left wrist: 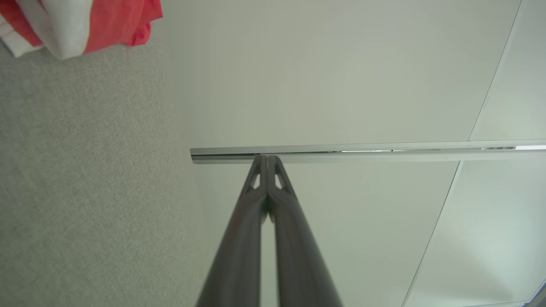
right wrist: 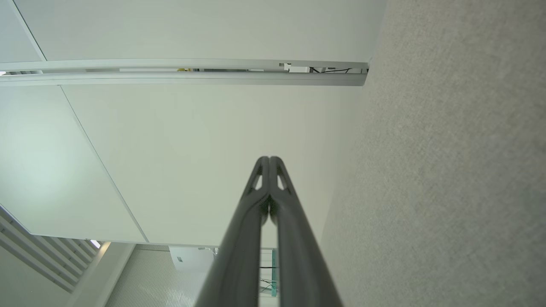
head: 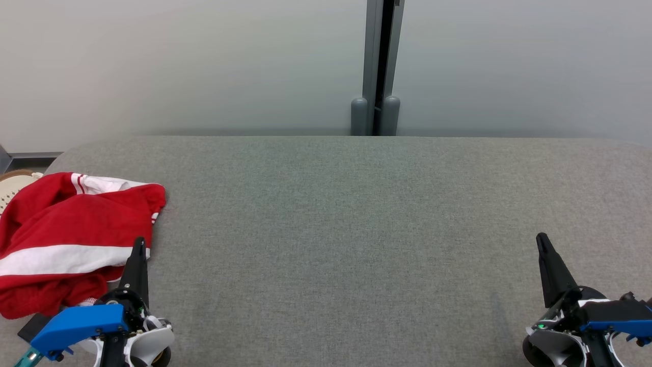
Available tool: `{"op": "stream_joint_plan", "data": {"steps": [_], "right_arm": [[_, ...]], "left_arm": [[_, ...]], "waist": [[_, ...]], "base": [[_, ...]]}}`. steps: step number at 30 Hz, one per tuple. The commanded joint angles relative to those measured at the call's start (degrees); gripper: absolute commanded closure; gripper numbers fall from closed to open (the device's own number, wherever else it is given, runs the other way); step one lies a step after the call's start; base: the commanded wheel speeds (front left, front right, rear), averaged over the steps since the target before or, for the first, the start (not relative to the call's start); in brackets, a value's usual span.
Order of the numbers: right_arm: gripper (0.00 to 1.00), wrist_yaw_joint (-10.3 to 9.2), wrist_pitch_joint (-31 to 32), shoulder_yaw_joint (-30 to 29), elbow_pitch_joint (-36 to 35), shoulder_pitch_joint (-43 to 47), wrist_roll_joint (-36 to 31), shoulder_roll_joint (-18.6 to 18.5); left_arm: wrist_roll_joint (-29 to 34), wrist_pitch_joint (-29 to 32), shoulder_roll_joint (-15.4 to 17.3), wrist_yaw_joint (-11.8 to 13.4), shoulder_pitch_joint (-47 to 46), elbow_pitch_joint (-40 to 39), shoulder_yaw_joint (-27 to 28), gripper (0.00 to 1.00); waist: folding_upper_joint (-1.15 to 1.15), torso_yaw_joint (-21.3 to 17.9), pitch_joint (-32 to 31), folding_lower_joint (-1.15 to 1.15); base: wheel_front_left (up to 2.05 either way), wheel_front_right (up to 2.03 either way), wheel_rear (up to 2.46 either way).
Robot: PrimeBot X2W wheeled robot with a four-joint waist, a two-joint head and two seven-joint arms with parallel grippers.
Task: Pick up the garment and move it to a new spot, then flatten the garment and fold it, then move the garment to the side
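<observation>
Here, the crumpled red-and-white garment (head: 66, 239) lay just left of the left gripper (head: 138, 243), closed and empty; the right gripper (head: 541, 238), likewise closed, sat well apart; pickup, flattening, folding and setting aside were all undone.

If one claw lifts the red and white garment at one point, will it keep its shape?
The crumpled red cloth garment with white stripes will probably droop and unfold: it lies in soft folds. Pushed, it would likely bunch up on the textured grey fabric surface rather than slide.

No text, label or number can be read anywhere.
</observation>
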Motion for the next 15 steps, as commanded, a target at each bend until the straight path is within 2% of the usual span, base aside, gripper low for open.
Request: {"op": "stream_joint_plan", "data": {"steps": [1,15], "right_arm": [[1.0,0.02,0.17,-0.1,-0.19,-0.5,0.16,-0.23],[1.0,0.02,0.16,-0.09,-0.19,-0.5,0.16,-0.23]], "left_arm": [[-0.17,0.18,-0.1,-0.54,-0.49,-0.29,0.11,1.0],[-0.16,0.17,-0.1,-0.54,-0.49,-0.29,0.11,1.0]], "waist": [[0.0,0.0,0.0,0.0],[0.0,0.0,0.0,0.0]], "base": [[0.0,0.0,0.0],[0.0,0.0,0.0]]}}
